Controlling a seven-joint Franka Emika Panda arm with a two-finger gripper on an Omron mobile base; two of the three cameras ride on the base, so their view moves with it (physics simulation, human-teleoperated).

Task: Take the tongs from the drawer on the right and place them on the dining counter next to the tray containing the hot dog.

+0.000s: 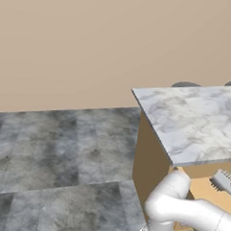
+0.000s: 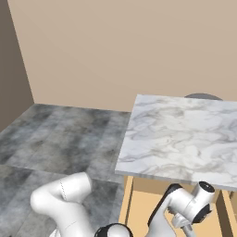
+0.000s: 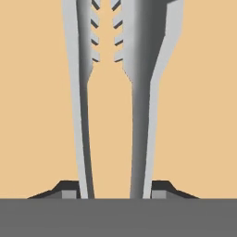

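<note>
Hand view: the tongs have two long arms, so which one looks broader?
On the tongs, the right-hand arm is broader: wide and darkly shaded, while the left-hand arm is a thin sliver.

Even flat rendered light, soft shadows, slight low-resolution blur.

Wall (image 1: 92, 44): plain beige, unbroken. Side wall (image 2: 11, 65): darker brown, meeting it at a corner. Floor (image 1: 53, 157): grey mottled stone tiles, large format. Lighting: even, soft, no strong shadows
</note>
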